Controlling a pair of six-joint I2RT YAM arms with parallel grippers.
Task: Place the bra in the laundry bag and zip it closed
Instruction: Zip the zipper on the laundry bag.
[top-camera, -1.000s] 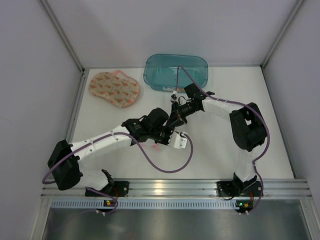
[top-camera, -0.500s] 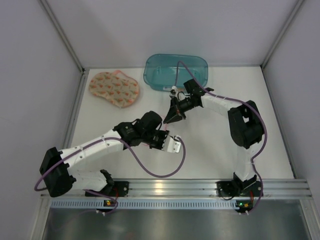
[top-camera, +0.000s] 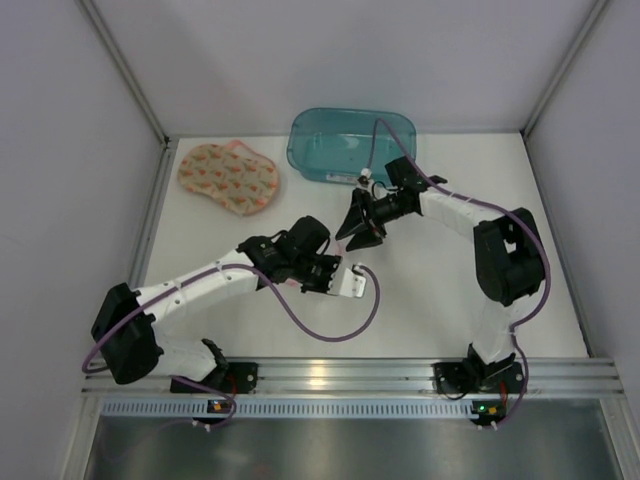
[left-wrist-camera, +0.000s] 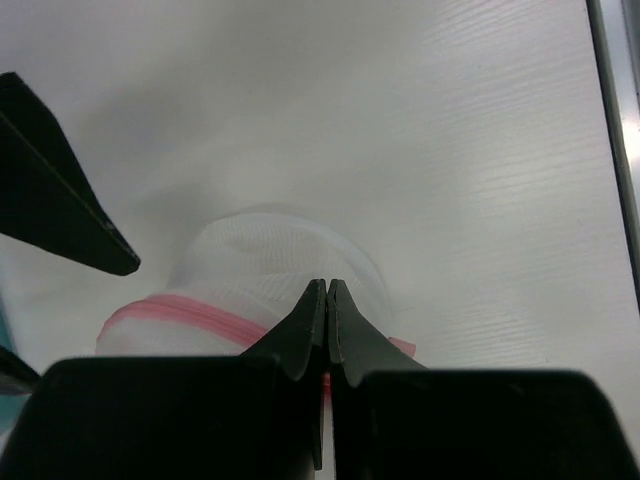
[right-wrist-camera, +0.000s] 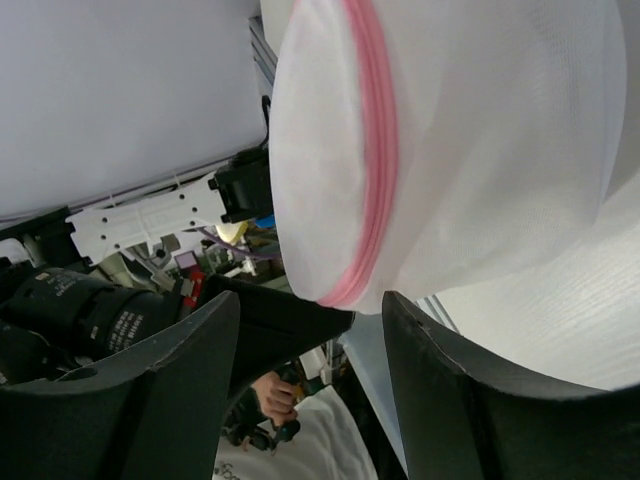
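The bra (top-camera: 228, 178), a pink and orange patterned piece, lies flat at the back left of the table, away from both arms. The laundry bag (right-wrist-camera: 470, 150) is white mesh with a pink zipper (right-wrist-camera: 375, 150). My left gripper (top-camera: 340, 278) holds it mid-table, and the bag (left-wrist-camera: 270, 260) bulges under the fingers. The left gripper (left-wrist-camera: 327, 285) is shut on the bag's zipper edge. My right gripper (top-camera: 360, 228) stands open just behind it, pointing at the bag. In the right wrist view the right gripper (right-wrist-camera: 312, 300) has the bag between its open fingers, not gripped.
A teal translucent tub (top-camera: 352, 143) stands at the back centre, just behind the right wrist. Purple cables loop off both arms over the table. Grey walls close the table on three sides, and a metal rail (top-camera: 330, 375) runs along the near edge.
The right gripper has gone from shut to open, letting go of the laundry bag, and pulled back to the right. The left gripper stays shut on the bag and has shifted slightly.
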